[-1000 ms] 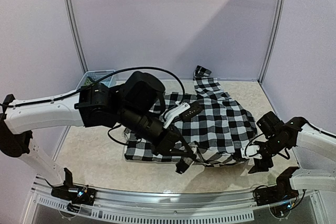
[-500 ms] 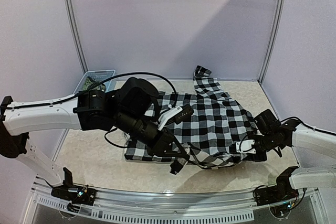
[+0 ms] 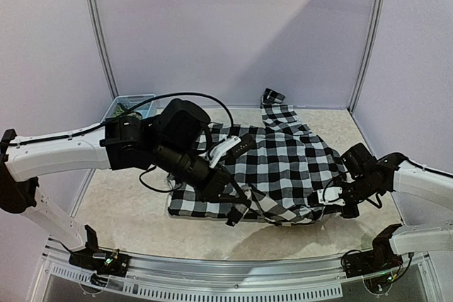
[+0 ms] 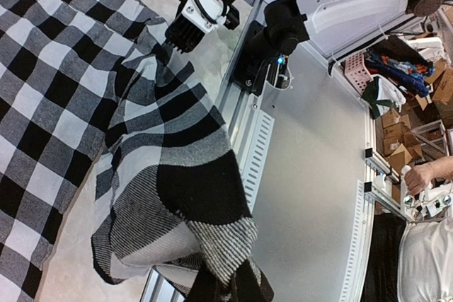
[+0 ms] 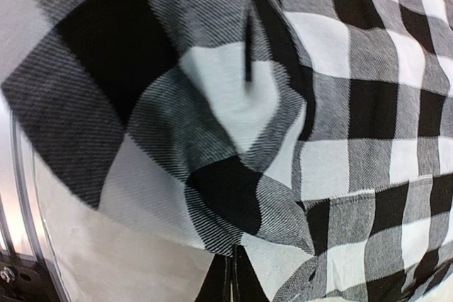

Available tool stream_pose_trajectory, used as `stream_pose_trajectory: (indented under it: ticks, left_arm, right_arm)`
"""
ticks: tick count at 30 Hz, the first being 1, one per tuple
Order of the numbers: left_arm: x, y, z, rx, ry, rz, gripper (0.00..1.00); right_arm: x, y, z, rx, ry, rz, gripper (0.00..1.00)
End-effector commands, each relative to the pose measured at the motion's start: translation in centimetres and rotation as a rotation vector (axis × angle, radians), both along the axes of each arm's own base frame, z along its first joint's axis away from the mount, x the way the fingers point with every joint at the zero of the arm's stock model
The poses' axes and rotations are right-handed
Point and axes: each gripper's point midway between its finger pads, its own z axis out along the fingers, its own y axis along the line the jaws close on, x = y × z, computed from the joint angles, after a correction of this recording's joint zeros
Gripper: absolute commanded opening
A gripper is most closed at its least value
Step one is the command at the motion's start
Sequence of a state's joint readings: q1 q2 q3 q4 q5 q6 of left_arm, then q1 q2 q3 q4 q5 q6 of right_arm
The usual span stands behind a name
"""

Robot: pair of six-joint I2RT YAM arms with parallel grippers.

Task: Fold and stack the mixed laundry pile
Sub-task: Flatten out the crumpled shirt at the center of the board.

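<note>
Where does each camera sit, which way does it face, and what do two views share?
Top external: above and behind both arms, looking down on the table; both show.
Left wrist: faces across the checked shirt to the right gripper; own fingers at bottom.
Right wrist: close on the shirt; own fingertips below.
Shared: top and left wrist show the right gripper.

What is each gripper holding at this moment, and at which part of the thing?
Both hold the checked shirt: the left gripper pinches its near sleeve, and the right gripper pinches its edge at the near right.
</note>
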State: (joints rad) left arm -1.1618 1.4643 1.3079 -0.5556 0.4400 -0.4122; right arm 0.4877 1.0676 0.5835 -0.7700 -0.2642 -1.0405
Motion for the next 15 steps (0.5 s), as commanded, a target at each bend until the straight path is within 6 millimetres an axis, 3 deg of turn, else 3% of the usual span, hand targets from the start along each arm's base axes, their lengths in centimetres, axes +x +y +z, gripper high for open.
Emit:
stream_pose_trajectory:
  ticks: [1, 4, 9, 11, 15]
  left_arm:
    - [-0.4, 1.3, -1.5, 0.046, 0.006, -0.033, 0.00]
    - [0.0, 3.0, -4.4, 0.146, 0.002, -0.026, 0.03]
    - [0.5, 7.6, -10.0, 0.382, -0.023, -0.014, 0.38]
    - [1.5, 9.8, -11.3, 0.496, -0.092, 0.021, 0.48]
    - [4.9, 15.2, -13.3, 0.713, -0.240, 0.130, 0.54]
  right_arm:
    - [-1.5, 0.0, -0.7, 0.008, 0.074, 0.018, 0.00]
    - [-1.6, 0.1, -0.8, 0.013, 0.083, 0.019, 0.00]
    - [-1.8, -0.2, -1.3, -0.001, 0.091, 0.018, 0.00]
    - [-1.8, -0.5, -1.5, -0.018, 0.089, 0.023, 0.00]
    - [-2.0, -0.8, -1.8, -0.034, 0.090, 0.032, 0.00]
